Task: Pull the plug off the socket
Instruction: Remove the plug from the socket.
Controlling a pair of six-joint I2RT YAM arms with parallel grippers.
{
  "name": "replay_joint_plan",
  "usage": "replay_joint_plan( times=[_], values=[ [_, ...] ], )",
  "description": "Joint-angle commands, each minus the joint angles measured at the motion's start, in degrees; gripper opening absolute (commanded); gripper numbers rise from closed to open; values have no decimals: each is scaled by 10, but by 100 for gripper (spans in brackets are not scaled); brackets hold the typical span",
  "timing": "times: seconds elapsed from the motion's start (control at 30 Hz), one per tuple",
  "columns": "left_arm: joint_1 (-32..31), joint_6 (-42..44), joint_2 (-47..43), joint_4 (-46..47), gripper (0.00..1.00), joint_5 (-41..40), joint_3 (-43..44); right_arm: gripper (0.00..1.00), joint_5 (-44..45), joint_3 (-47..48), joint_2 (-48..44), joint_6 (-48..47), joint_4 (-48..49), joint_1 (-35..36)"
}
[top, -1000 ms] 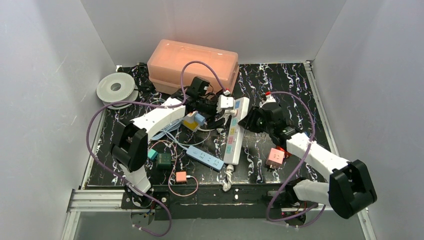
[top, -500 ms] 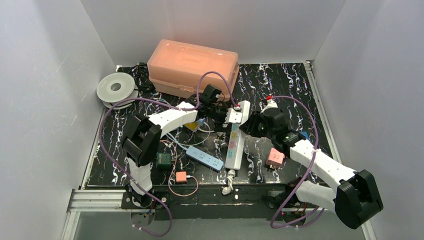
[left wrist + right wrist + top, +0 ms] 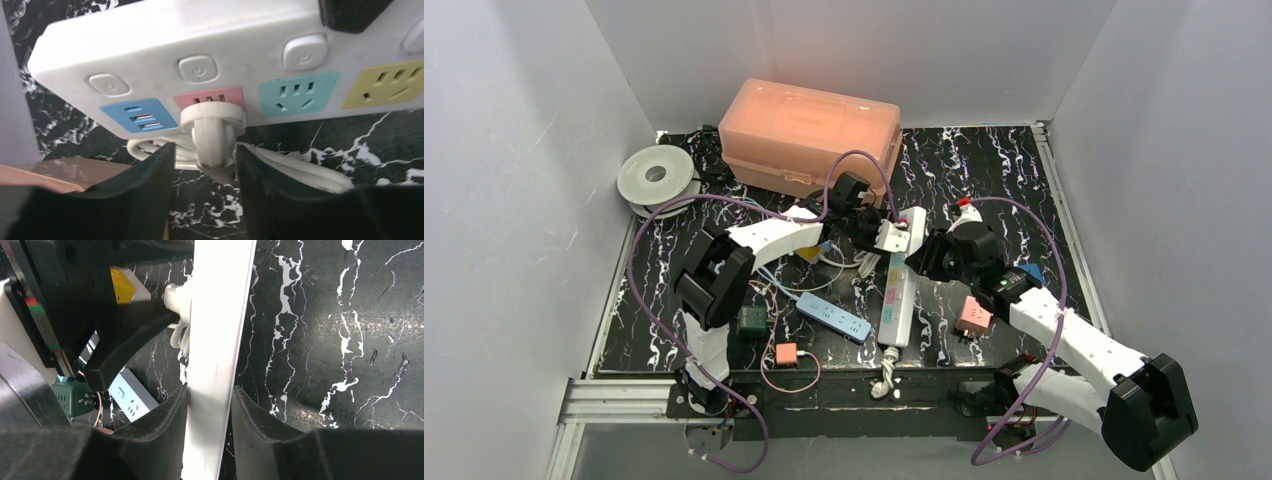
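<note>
white cord [image 3: 300,172] right beside plug [image 3: 212,131]

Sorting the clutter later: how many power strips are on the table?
2. The white power strip lies mid-table, clamped in the right gripper; the blue power strip lies left of it. Others may hide under the arms.

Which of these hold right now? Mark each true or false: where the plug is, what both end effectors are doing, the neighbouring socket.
The plug sits in the pink socket of the power strip. True.
The right end effector holds nothing. False: it clamps the power strip.
The left end effector straddles the plug. True.
The blue socket has a plug in it. False: it is empty.
</note>
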Motion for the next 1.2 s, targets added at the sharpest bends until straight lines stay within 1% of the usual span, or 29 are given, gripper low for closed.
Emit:
replay_joint_plan(
  times=[0.0, 0.07, 0.1, 0.13, 0.2, 0.27, 0.3, 0.33, 0.4, 0.43, 0.5, 0.67, 0.77, 0.9, 0.97, 1.0, 1.03, 1.07, 1.1, 1.13, 1.17],
  values=[
    [-14, -4, 0, -32, 34, 3, 18, 1, -23, 12, -11, -8, 36, 16],
    [-22, -11, 0, -44, 15, -4, 29, 1, -19, 15, -10, -8, 36, 18],
    [-25, -14, 0, -40, 8, -6, 27, 1, -19, 15, -10, -8, 36, 18],
    [-26, -13, -1, -31, 5, -7, 22, 1, -19, 14, -10, -7, 37, 19],
    [-27, -12, -6, -12, 1, -7, 11, 1, -19, 15, -8, -8, 37, 19],
    [-28, -21, -14, -1, 0, -8, 3, 1, -19, 13, -2, -6, 36, 19],
    [-28, -30, -20, 3, 0, -9, 0, 9, -19, 12, 1, -4, 37, 19],
    [-28, -34, -25, 3, 0, -10, -3, 19, -19, 9, 6, -2, 39, 19],
    [-29, -40, -33, 8, 0, -10, -12, 35, -27, 1, 16, 1, 52, 19],
    [-29, -43, -37, 16, 0, -9, -17, 41, -32, -3, 23, 1, 61, 19],
    [-28, -56, -43, 31, 0, -9, -25, 49, -41, -2, 40, 1, 76, 19],
    [-29, -74, -51, 47, 0, -7, -27, 59, -63, 9, 78, -3, 89, 19],
    [-28, -82, -57, 55, 0, -8, -29, 59, -61, 9, 91, 1, 96, 19],
    [-28, -94, -68, 71, 0, -7, -38, 56, -46, 6, 101, 13, 105, 19],
    [-29, -96, -78, 70, 0, -2, -41, 49, -33, 9, 105, 20, 104, 19],
    [-28, -97, -82, 65, 0, 0, -43, 42, -22, 12, 108, 25, 99, 19],
    [-29, -96, -86, 64, 0, 1, -45, 31, -19, 16, 111, 27, 91, 19],
    [-28, -95, -89, 61, 0, 0, -46, 20, -3, 22, 113, 26, 85, 19],
    [-28, -93, -91, 58, 0, -2, -46, 5, 3, 26, 115, 24, 77, 19],
    [-28, -90, -93, 55, 0, -6, -46, 1, 9, 31, 116, 23, 66, 19],
    [-27, -87, -95, 52, 0, -10, -46, 1, 16, 34, 115, 21, 61, 19]
  ],
)
